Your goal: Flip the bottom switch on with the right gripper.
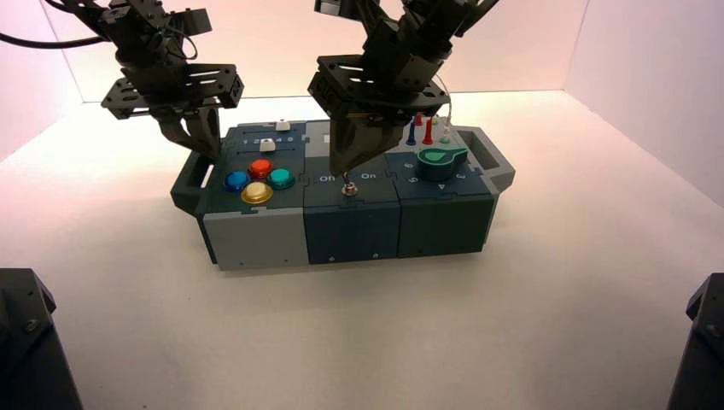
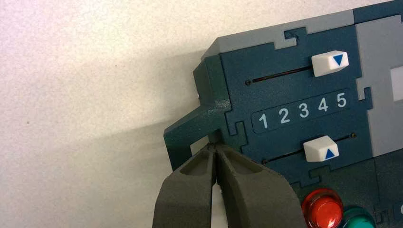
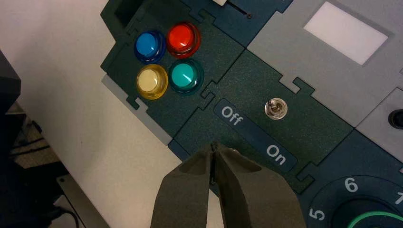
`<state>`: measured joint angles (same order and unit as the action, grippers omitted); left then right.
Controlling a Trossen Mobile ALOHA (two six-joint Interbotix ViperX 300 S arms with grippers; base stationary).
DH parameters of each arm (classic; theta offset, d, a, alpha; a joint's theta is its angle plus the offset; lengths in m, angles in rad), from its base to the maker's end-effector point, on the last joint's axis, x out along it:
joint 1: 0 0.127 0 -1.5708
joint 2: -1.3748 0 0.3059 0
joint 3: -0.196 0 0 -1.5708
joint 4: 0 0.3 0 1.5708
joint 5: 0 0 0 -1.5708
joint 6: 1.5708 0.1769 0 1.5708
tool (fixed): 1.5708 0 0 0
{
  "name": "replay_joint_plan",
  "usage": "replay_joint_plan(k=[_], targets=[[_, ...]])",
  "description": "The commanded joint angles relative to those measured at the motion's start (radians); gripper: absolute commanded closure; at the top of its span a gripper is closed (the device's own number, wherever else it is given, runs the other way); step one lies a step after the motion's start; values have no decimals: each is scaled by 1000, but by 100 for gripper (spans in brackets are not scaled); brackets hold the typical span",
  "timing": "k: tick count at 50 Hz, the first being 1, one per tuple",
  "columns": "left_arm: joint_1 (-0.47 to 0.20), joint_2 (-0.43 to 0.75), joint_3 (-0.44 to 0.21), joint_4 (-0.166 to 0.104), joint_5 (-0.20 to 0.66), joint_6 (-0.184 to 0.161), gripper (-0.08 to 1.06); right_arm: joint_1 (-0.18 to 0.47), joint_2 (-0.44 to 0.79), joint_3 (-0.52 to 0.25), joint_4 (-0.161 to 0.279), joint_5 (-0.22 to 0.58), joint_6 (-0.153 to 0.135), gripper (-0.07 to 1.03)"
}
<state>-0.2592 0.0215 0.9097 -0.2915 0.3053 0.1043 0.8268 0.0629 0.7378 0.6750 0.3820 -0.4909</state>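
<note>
The bottom switch (image 1: 349, 189) is seen in the high view as a tiny silver toggle w/ a round nut base, set in the dark ctr section of the box (image 1: 353, 231), close to its near edge. Its lever is mostly covered, so its pos. can't be told. By the R gripper (image 1: 341, 169) it is approached from above: the fingertips are held just over the nut, slightly to its L in the high view; whether contact is made can't be told. The R fingers are closed together at the tips, w/ nothing seen btwn them.

In the R wrist view the switch is nearly all hidden behind those tips, only a sliver of silver being shown beside them. The other toggle (image 3: 275, 109) is shown plainly there, across the "Off"/"On" label (image 3: 255, 135), but is blocked by the gripper in the high view. In the L wrist view, blue triangles are seen on the white slider caps (image 2: 321, 148); these can't be made out from above. The L gripper (image 2: 212, 147) is parked, tips together, over the box's L handle.
</note>
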Motion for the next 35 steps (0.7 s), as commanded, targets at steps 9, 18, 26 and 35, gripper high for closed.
replay_joint_plan(k=[9, 18, 26, 35], targets=[[-3, -21, -5, 0, -5, 2, 101, -9, 3, -9, -12, -5, -2, 99], [-3, -21, -3, 0, -5, 2, 101, -29, 3, 8, -25, -3, -2, 99], [-3, -21, -3, 0, -6, 2, 101, -71, -6, 28, -29, -5, -2, 99], [-3, -21, -6, 0, -6, 3, 101, -74, -14, 18, -32, -2, -2, 99]])
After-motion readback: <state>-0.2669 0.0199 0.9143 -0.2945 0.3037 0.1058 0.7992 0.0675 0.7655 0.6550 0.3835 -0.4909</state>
